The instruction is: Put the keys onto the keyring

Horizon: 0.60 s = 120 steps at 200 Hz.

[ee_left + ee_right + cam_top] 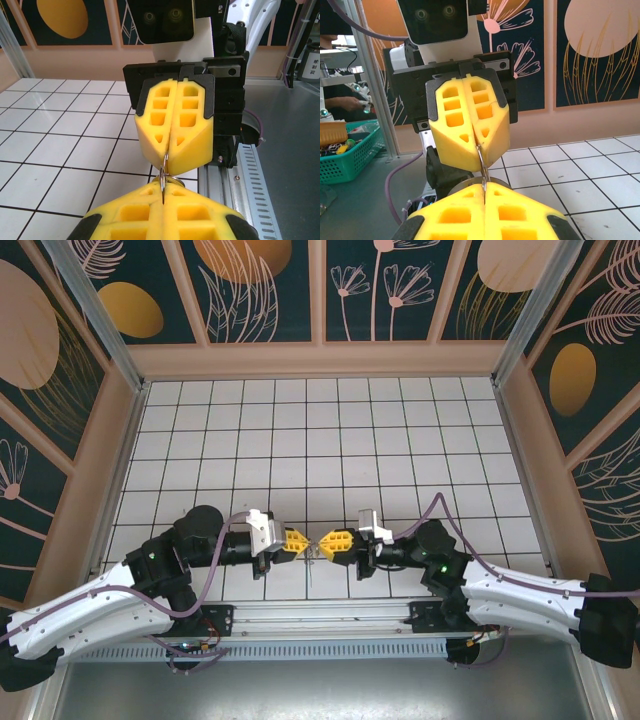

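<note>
step: pinching keyring [164,172] with left fingers [290,537], right fingers [339,538], near surface [320,440] edge | advice: keep firm, pry coil slowly

Matt plastic jaws — glossy metal keyring [164,174].

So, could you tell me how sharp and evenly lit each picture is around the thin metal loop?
Left wrist: the thin silvery metal loop is crisp, no glare. Right wrist: likewise, green plastic basket slightly soft. Top external: even light, loop too small to resolve.
</note>
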{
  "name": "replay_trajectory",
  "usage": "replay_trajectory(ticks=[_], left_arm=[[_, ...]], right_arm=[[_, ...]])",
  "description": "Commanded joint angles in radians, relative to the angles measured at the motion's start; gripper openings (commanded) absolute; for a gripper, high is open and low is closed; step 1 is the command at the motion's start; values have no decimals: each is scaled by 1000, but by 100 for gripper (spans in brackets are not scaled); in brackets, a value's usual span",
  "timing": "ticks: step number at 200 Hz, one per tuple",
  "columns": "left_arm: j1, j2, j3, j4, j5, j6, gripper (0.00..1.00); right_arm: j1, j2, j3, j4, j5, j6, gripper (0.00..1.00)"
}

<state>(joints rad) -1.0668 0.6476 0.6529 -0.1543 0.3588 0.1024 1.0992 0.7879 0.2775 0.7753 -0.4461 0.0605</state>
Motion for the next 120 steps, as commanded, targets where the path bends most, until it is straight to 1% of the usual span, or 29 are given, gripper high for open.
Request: replay_trajectory(ticks=[1, 120], left_arm=[[2, -15, 19, 17, 11, 10, 0], [2, -7, 22, 22, 14, 12, 0]], right_arm=[[-10, -18, -6, 41, 7, 13, 0], [-11, 10, 6, 64, -31, 15, 0]])
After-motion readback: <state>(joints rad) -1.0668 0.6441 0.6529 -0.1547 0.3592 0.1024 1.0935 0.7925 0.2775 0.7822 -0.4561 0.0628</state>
